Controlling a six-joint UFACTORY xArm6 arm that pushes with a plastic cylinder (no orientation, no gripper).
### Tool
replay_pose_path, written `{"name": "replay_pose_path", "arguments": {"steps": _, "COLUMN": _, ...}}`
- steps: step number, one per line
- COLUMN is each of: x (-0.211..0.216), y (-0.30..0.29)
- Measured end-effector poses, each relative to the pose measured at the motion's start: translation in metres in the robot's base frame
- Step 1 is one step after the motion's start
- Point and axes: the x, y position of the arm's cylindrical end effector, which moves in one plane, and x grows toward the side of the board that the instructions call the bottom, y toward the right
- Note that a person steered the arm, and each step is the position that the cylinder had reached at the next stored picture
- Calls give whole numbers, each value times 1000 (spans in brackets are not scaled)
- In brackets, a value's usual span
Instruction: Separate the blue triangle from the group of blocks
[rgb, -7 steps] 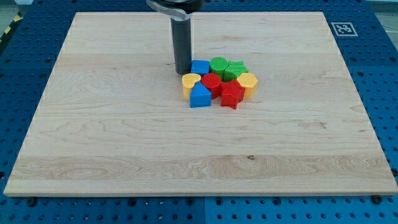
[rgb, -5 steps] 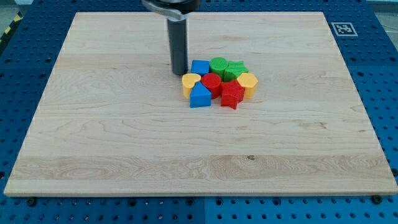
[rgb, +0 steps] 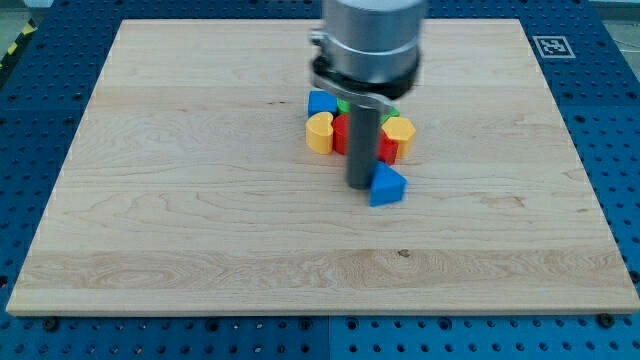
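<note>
The blue triangle (rgb: 387, 186) lies on the wooden board (rgb: 200, 200), just below the group and still right against it. My tip (rgb: 359, 185) stands right at the triangle's left side, touching or nearly touching it. The group sits above: a blue block (rgb: 321, 102) at its top left, a yellow block (rgb: 319, 131) at the left, a red block (rgb: 341, 132) partly behind the rod, another red block (rgb: 388, 149), and a yellow block (rgb: 401, 130) at the right. The green blocks are mostly hidden behind the arm.
The arm's grey body (rgb: 368, 45) covers the top of the group. A fiducial tag (rgb: 551, 45) sits at the board's top right corner. A blue perforated table (rgb: 620, 120) surrounds the board.
My tip has moved from the group's upper left to its lower side. The blue triangle has slid down and to the view's right. The left yellow block has shifted slightly.
</note>
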Motion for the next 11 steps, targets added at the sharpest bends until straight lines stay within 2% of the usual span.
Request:
{"name": "replay_pose_path", "arguments": {"steps": 2, "x": 15, "y": 124}}
{"name": "replay_pose_path", "arguments": {"steps": 3, "x": 18, "y": 145}}
{"name": "replay_pose_path", "arguments": {"steps": 4, "x": 1, "y": 124}}
{"name": "replay_pose_path", "arguments": {"steps": 5, "x": 3, "y": 80}}
{"name": "replay_pose_path", "arguments": {"steps": 6, "x": 17, "y": 65}}
{"name": "replay_pose_path", "arguments": {"steps": 8, "x": 62, "y": 136}}
{"name": "replay_pose_path", "arguments": {"steps": 9, "x": 63, "y": 124}}
{"name": "replay_pose_path", "arguments": {"steps": 10, "x": 59, "y": 85}}
{"name": "replay_pose_path", "arguments": {"steps": 11, "x": 76, "y": 77}}
